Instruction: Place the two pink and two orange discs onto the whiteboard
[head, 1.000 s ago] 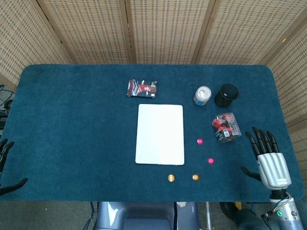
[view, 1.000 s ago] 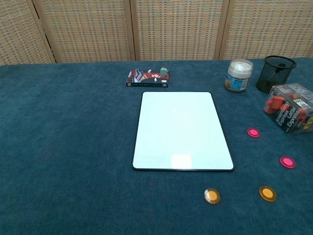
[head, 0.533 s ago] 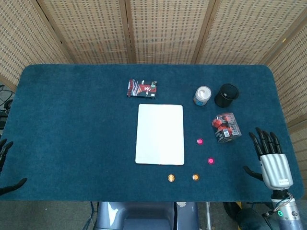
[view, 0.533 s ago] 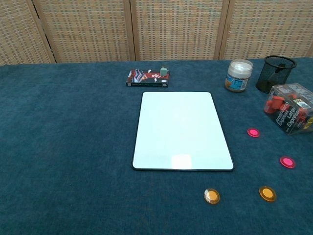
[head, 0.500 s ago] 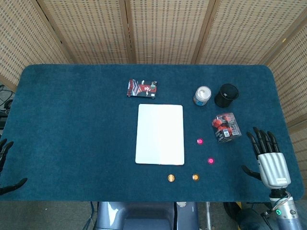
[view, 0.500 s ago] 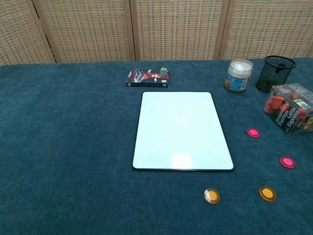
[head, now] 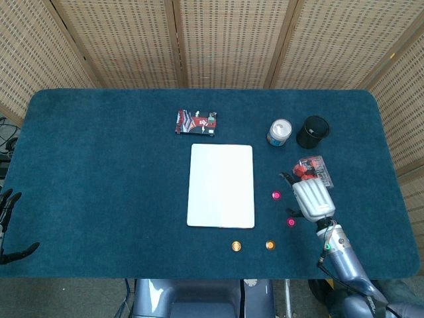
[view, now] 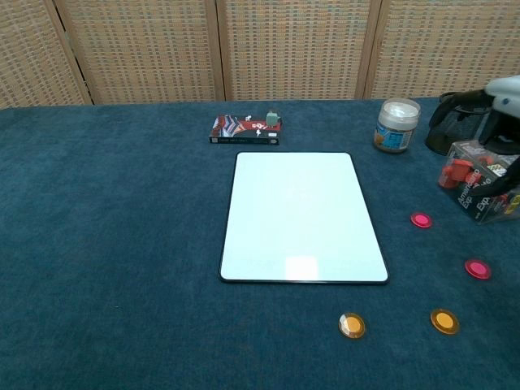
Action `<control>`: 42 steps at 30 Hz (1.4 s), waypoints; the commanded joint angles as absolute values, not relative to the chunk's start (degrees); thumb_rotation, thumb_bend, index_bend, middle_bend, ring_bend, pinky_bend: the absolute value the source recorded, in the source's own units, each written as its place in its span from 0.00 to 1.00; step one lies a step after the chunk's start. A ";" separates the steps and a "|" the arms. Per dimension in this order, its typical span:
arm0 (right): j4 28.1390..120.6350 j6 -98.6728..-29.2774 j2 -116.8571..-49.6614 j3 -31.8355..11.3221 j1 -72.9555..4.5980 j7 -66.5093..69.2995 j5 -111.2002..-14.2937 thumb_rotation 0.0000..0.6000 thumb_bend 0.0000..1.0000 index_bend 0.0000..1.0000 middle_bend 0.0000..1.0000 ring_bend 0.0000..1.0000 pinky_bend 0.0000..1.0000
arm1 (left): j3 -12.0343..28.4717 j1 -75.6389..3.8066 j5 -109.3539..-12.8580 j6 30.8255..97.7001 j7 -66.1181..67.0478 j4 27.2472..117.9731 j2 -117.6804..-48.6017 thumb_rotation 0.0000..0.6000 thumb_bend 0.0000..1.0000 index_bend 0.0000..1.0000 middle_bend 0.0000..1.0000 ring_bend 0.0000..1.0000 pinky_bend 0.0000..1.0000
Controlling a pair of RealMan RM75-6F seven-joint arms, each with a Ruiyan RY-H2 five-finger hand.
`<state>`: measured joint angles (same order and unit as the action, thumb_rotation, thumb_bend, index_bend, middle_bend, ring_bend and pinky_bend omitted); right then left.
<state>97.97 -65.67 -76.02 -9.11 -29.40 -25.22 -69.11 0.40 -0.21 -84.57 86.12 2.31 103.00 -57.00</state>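
Note:
The whiteboard (head: 221, 185) (view: 301, 215) lies flat at the table's middle with nothing on it. Two pink discs (head: 276, 195) (head: 290, 222) lie on the cloth to its right, also seen in the chest view (view: 420, 219) (view: 478, 268). Two orange discs (head: 236, 246) (head: 269, 245) lie below its near right corner (view: 352, 325) (view: 444, 321). My right hand (head: 311, 200) (view: 497, 101) hovers above the cloth just right of the pink discs, fingers apart, holding nothing. My left hand (head: 8, 225) rests open at the far left table edge.
A clear box of red items (head: 311, 167) (view: 479, 183) stands right behind my right hand. A white-lidded jar (head: 280, 132) (view: 397, 124) and a black mesh cup (head: 313, 131) (view: 455, 122) stand further back. A small card box (head: 196, 122) (view: 246, 130) lies beyond the whiteboard.
My right hand has swung left and inward from the table's right edge to beside the pink discs, entering the chest view. The discs, whiteboard and left hand have not moved.

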 commanded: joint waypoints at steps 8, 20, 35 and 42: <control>86.21 -61.63 -91.34 -13.13 -37.06 -38.14 -49.93 1.00 0.26 0.38 0.97 1.00 1.00 | 0.50 -0.78 -83.91 84.88 1.65 102.81 -56.66 1.00 0.00 0.00 0.00 0.00 0.00; 80.39 -62.10 -95.43 -12.80 -38.19 -39.97 -45.57 1.00 0.31 0.39 0.97 1.00 1.00 | 0.51 -1.25 -83.44 83.92 1.63 102.75 -56.59 1.00 0.00 0.00 0.00 0.00 0.00; 78.56 -61.37 -95.10 -11.42 -37.91 -39.46 -45.14 1.00 0.31 0.40 0.97 1.00 1.00 | 0.37 -1.48 -83.23 83.51 2.55 102.97 -56.84 1.00 0.00 0.00 0.00 0.00 0.00; 77.88 -60.59 -95.30 -11.30 -38.13 -39.83 -43.74 1.00 0.31 0.40 0.97 1.00 1.00 | 0.38 -1.56 -83.06 83.42 2.86 103.08 -57.00 1.00 0.00 0.00 0.00 0.00 0.00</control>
<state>77.99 -60.71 -95.25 -11.28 -38.08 -39.75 -43.94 0.38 -1.56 -83.06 83.42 2.86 103.07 -57.01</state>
